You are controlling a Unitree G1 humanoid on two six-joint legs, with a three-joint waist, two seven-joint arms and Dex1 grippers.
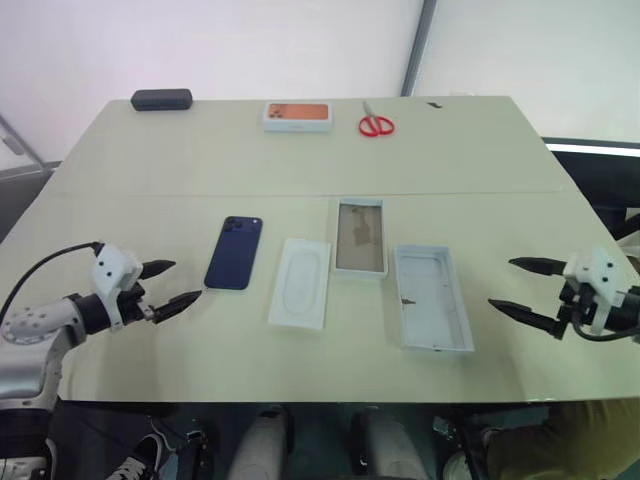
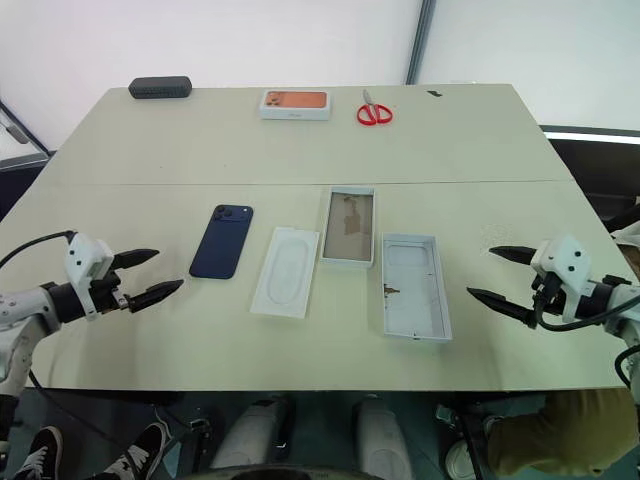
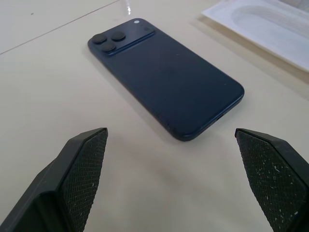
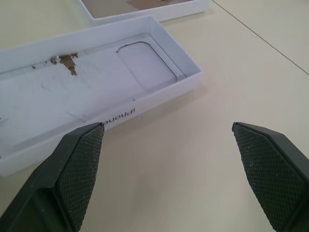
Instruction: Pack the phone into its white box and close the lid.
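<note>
The slim dark navy-blue smartphone is lying flat, glossy back up, on the beige table, well apart from the shallow white cardboard tray with the tan floor, so a slip is likely if the fingers scrape for its thin edge, and the flat white moulded insert between them could get knocked. The left gripper is hovering near the phone and the right gripper near the deeper white cardboard lid, both spreading their jaws wide and touching nothing.

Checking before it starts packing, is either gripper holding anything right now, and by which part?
Nothing is held. The left gripper hangs open near the phone, the right gripper open beside the lid.
</note>
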